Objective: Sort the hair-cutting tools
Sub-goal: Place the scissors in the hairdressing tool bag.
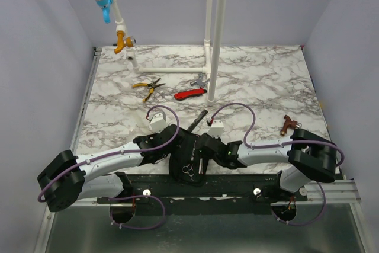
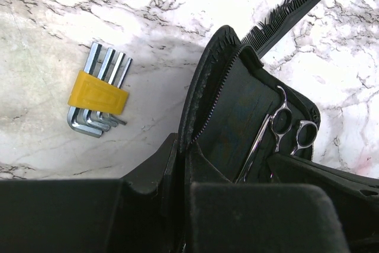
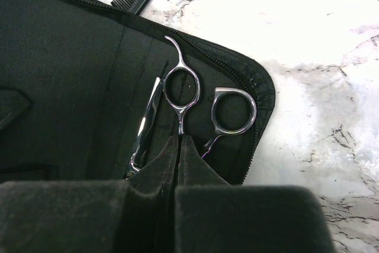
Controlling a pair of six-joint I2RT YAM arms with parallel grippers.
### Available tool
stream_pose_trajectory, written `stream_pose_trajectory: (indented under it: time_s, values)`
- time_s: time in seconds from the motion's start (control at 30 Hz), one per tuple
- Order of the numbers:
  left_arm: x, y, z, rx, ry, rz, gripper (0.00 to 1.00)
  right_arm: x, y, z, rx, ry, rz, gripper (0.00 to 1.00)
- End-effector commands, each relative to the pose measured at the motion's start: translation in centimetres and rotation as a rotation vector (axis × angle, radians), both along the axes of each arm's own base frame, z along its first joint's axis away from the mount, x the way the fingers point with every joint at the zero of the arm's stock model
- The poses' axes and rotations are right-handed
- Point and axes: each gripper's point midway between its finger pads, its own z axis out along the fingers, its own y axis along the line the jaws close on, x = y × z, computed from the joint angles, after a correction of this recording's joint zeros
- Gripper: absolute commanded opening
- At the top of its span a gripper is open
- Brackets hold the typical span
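Left arm point(image 1: 106, 159) and right arm point(image 1: 266, 151): white tube links, bulky black joint housings point(image 1: 59, 180). Purple cables point(image 1: 163, 111) loop off each arm. Small white camera boxes point(image 1: 157, 120) sit on the wrists. Fingers point(image 3: 249, 217) are matte black and blocky. The black base rail point(image 1: 201, 191) has two silver bolts point(image 1: 146, 192).

Marble table point(image 1: 266, 81), pale lilac walls point(image 1: 166, 4).
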Motion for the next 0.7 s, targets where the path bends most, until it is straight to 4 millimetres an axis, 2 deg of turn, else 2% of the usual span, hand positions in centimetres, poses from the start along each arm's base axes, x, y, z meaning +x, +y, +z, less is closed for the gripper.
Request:
stream_pose_trajectory:
  time_s: [0.0, 0.67]
  values:
    - [2.0, 2.4, -0.1, 0.064, -0.073, 0.136, 0.0, -12.8, -6.2, -7.3, -0.283, 0.463, 0.23, 0.01]
    - [2.5, 2.5, -0.3, 0.046, -0.07, 0.168, 0.0, -14.5, -6.1, -6.6, -0.321, 0.456, 0.261, 0.01]
